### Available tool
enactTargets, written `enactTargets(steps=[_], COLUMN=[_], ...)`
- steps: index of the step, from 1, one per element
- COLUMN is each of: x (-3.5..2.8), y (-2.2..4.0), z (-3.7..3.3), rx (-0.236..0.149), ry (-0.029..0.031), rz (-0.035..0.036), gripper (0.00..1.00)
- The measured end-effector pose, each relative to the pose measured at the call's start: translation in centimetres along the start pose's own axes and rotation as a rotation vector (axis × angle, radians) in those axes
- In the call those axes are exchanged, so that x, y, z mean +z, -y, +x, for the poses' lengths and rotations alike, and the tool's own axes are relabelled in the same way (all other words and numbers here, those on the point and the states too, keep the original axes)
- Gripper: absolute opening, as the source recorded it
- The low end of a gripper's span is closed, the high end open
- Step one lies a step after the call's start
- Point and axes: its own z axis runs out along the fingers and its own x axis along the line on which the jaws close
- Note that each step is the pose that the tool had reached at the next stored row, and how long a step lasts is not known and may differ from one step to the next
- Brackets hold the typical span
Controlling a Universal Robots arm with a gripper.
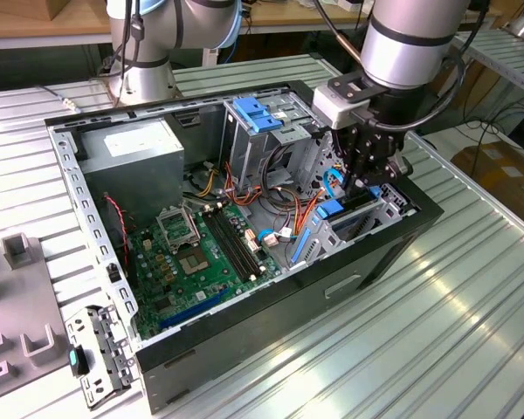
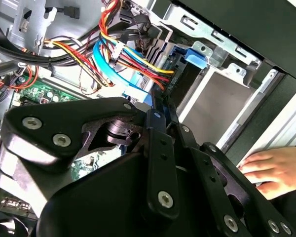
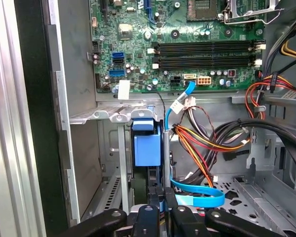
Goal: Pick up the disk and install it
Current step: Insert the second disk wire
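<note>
The gripper [image 1: 373, 179] sits at the case's right end, fingers clenched on the disk [image 3: 147, 148], which stands edge-up in its bay; seat it squarely, clear of the cables [image 3: 197, 143].

Blue-railed disk [image 3: 147, 150] on edge, seemingly bay-seated.

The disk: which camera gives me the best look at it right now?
The first wrist view: the disk stands on edge in the drive bay, blue rail facing the camera, above the gripper. The exterior view shows its blue end under the gripper. The second wrist view gives a blue sliver.
</note>
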Motion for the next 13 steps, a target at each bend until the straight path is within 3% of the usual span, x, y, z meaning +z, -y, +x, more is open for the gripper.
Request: enactTargets(steps=[4,13], x=[0.05,0.10], y=[0.01,0.01], z=[0.38,0.52], rx=[0.005,0.005], ry=[0.0252,0.0255], rz=[-0.0013,-0.0014], gripper=[0.16,0.16])
